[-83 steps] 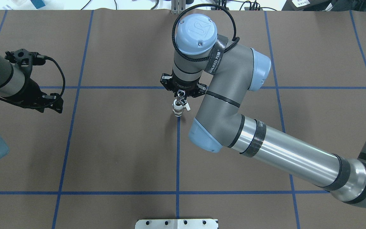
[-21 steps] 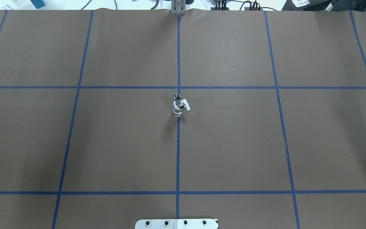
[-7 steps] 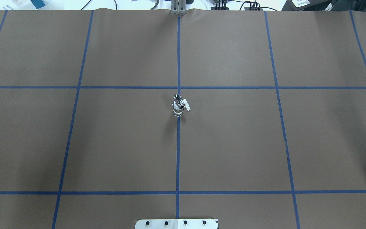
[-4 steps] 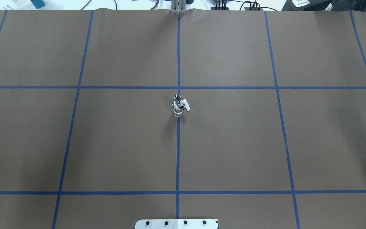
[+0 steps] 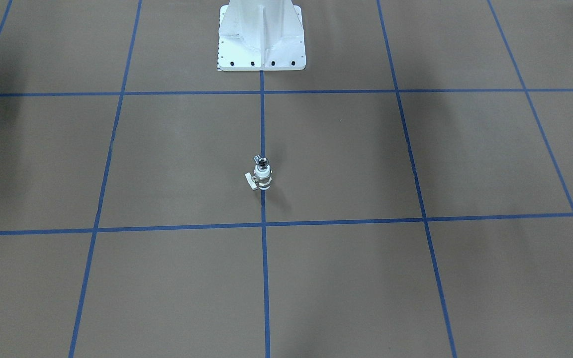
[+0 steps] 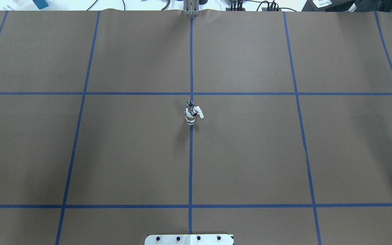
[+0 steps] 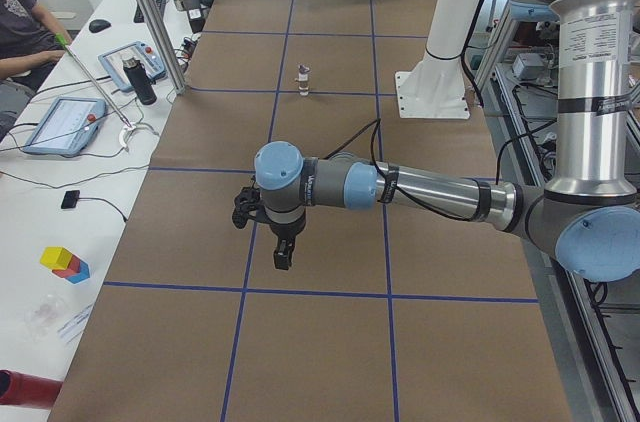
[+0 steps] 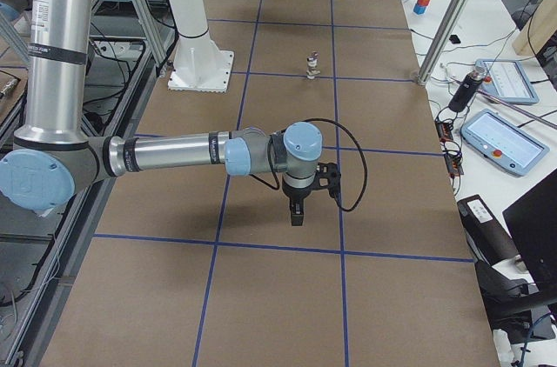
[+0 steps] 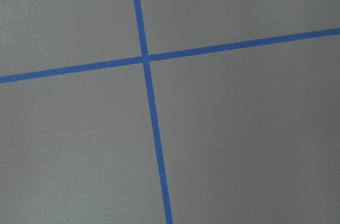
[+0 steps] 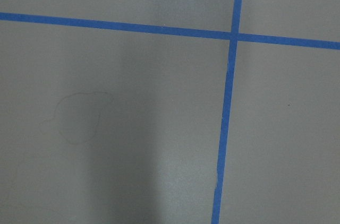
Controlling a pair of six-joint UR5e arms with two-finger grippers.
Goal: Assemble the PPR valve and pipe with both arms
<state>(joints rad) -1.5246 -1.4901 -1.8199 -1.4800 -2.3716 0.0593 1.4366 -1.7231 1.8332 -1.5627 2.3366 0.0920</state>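
Observation:
The PPR valve stands upright on the brown table at its centre, with white ends, a metal middle and a side lever. The silvery pipe sits in its top end, dark hollow end up. Both show in the front view, the valve and the pipe. No gripper touches them. My left gripper shows only in the left side view, far from the valve, pointing down above the table. My right gripper shows in the right side view, likewise, and just at the top edge of the left side view. I cannot tell whether either is open or shut.
The white robot pedestal stands behind the valve. Aluminium posts rise at the table's far edge. Tablets, a dark bottle and a seated person are on the side bench.
Since 11.5 s ago both arms have left the overhead view; the right gripper was then at the valve's top. Over the last 3 seconds nothing has moved.

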